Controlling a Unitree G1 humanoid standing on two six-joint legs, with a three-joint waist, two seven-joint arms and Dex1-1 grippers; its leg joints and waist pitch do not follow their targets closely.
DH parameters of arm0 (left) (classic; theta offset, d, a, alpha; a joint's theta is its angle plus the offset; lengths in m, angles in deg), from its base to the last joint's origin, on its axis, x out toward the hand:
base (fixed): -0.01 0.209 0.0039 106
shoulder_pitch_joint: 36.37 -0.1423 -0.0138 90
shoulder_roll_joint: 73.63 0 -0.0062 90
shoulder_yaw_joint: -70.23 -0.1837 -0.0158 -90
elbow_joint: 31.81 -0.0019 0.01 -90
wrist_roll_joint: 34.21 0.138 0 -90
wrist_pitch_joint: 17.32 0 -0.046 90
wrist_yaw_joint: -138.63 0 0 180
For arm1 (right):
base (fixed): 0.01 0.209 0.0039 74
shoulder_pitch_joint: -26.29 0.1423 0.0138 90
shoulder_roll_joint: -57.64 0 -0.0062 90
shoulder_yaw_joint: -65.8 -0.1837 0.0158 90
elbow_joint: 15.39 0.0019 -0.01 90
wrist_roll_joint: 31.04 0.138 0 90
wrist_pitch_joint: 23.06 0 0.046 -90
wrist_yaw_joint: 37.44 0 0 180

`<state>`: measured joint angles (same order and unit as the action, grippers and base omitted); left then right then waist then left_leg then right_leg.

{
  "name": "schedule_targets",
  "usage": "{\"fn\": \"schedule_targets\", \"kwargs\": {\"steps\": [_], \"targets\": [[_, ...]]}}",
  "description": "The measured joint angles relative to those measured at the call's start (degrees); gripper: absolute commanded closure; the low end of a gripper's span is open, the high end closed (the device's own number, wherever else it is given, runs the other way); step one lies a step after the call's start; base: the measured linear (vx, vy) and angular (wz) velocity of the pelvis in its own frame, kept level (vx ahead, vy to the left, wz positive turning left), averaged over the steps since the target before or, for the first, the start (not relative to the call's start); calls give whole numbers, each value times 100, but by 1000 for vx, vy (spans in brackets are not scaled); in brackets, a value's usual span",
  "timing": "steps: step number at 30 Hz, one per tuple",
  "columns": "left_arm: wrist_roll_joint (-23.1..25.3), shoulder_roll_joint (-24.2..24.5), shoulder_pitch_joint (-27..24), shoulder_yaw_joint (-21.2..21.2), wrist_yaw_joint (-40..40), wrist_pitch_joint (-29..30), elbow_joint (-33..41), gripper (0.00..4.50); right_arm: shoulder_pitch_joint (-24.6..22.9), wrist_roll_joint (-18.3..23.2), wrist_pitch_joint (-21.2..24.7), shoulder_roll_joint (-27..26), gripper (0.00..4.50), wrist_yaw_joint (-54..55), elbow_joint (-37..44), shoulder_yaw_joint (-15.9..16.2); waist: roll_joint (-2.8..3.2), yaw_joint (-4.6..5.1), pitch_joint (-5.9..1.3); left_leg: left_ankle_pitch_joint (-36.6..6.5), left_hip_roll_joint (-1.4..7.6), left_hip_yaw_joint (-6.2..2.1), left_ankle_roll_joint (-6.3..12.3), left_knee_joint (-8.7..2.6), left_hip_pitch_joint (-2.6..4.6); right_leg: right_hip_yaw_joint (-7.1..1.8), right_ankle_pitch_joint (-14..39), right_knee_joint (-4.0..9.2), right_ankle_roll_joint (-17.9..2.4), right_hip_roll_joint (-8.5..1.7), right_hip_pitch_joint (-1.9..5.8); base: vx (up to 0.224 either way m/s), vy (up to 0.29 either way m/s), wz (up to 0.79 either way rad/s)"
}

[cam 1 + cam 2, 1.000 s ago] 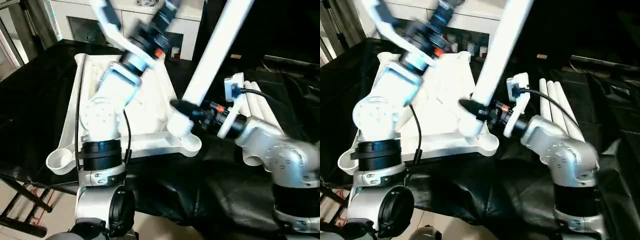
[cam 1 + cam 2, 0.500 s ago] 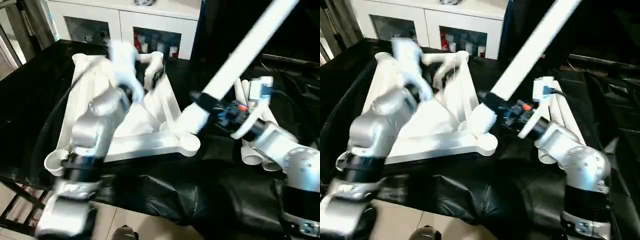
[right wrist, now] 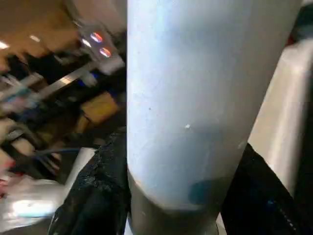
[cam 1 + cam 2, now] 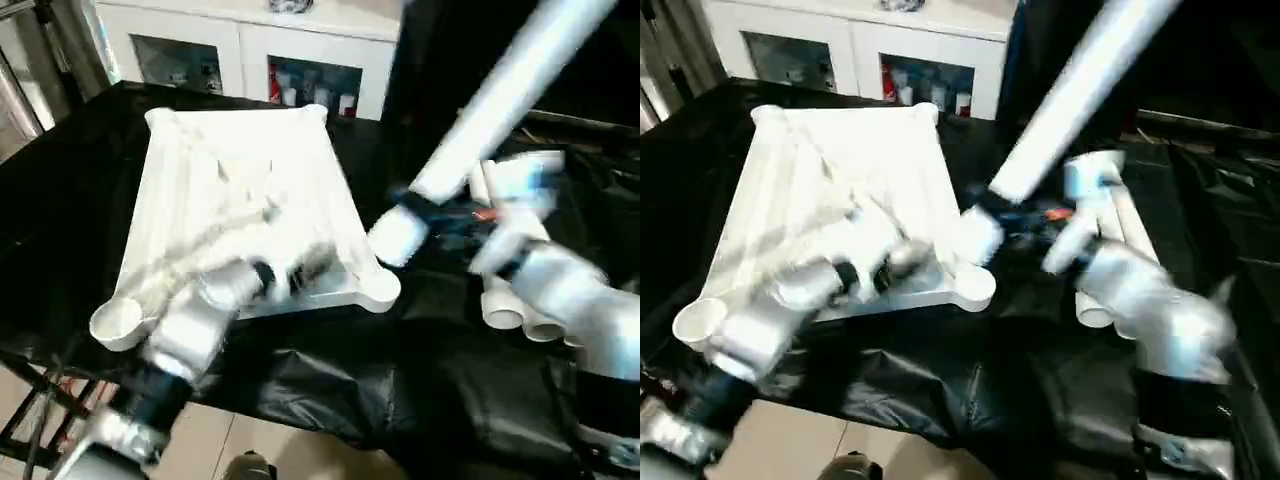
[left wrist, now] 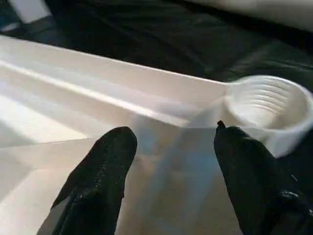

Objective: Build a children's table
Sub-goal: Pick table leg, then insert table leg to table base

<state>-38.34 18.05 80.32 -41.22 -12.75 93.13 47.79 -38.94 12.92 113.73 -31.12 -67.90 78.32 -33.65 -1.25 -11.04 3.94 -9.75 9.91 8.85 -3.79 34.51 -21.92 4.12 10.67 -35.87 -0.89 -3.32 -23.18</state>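
The white ribbed plastic rectangular tabletop (image 4: 240,200) lies underside up on the black-draped desk (image 4: 60,230), with none of its visible corner sockets filled. The right tool (image 3: 171,196) clamps 1 long white tubular leg (image 4: 500,110), tilted toward 1 o'clock, its lower end just above the near-right threaded socket (image 5: 266,105). The left tool (image 5: 171,166) hovers wide open beside it. Spare white tube legs (image 4: 510,300) wait at 3 o'clock.

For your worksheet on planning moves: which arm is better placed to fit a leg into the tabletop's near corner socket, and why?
Probably the right. Its end effector already grips a leg, whose lower end hangs beside the socket. The left end effector is open and empty over the tabletop.
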Motion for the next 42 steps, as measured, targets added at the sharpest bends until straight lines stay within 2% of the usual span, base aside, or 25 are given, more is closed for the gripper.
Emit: {"fn": "schedule_targets", "kwargs": {"steps": [2,7,12,15,16,20,22,24,25,26,31,33,36,42], "targets": [[75,46,5,-52,127,-180,-1,144,78,-330,-299,-75,258,221,-156,149,0,6,0,0,0,0,0,-1,1,-1,0,0,0,0,0,0,0,0],[276,286,-9,-497,648,-494,-4,144,196,-1141,-1187,-125,258,414,-488,532,0,30,0,-2,0,3,4,-3,-1,-2,1,1,1,0,-2,0,0,0],[297,412,22,-655,1293,-771,-194,144,192,-1737,-1762,-110,258,355,-901,817,-1,129,0,-2,0,6,4,-3,-1,-4,-3,1,-5,-1,-3,0,0,0],[397,431,177,-679,1419,-908,-498,144,190,-1876,-1940,-74,258,245,-935,914,-1,172,0,-1,0,6,3,-3,2,-4,-5,-1,-9,-1,-3,0,0,0],[399,435,209,-680,1440,-932,-537,172,190,-1889,-1961,-73,258,231,-938,925,-1,176,0,-1,0,6,3,-3,2,-3,-5,-1,-9,-1,-3,0,0,0],[449,461,732,-678,1733,-1053,-993,200,190,-1962,-2081,-92,258,14,-948,1087,-1,217,0,0,1,8,4,-2,3,-6,-9,-2,-16,-1,-2,0,0,0],[434,470,782,-668,1949,-1051,-1081,225,189,-1983,-2097,-104,258,-73,-948,1142,0,235,-1,0,0,9,5,-3,3,-6,-24,-2,-40,-1,-2,0,0,0],[410,478,780,-669,2202,-1028,-1185,225,177,-1990,-2097,-102,258,-155,-948,1210,0,248,0,-1,1,9,6,-3,3,-6,-24,-2,-42,-1,-3,0,0,0],[394,484,780,-669,2312,-1011,-1252,247,165,-1998,-2097,-102,258,-208,-948,1242,0,258,0,-1,1,9,6,-3,2,-5,-25,-2,-43,-1,-5,0,0,0],[391,488,782,-669,2375,-1001,-1299,247,156,-2001,-2097,-102,258,-243,-948,1253,0,263,-1,-1,1,9,6,-3,2,-5,-25,-2,-44,-1,-5,0,0,0],[391,505,882,-669,2495,-1007,-1541,284,103,-2016,-2125,-105,258,-254,-950,1273,0,260,-1,0,1,9,4,-2,3,-6,-29,-2,-50,-1,-4,0,0,0],[392,516,945,-663,2498,-1035,-1647,307,57,-2116,-2188,-111,258,-268,-999,1334,1,264,-1,0,1,10,4,-2,5,-6,-31,-2,-53,-1,-3,0,0,0],[391,497,981,-630,2527,-1063,-1736,318,50,-2210,-2224,-115,258,-303,-1139,1436,1,271,-1,1,1,10,4,-2,5,-6,-32,-2,-55,-1,-3,0,0,0],[404,427,1085,-559,2631,-1208,-2014,382,51,-2404,-2419,-266,258,-377,-1536,1565,1,274,-1,1,2,10,5,-2,6,-6,-33,-2,-57,-1,-3,0,0,0]]}}
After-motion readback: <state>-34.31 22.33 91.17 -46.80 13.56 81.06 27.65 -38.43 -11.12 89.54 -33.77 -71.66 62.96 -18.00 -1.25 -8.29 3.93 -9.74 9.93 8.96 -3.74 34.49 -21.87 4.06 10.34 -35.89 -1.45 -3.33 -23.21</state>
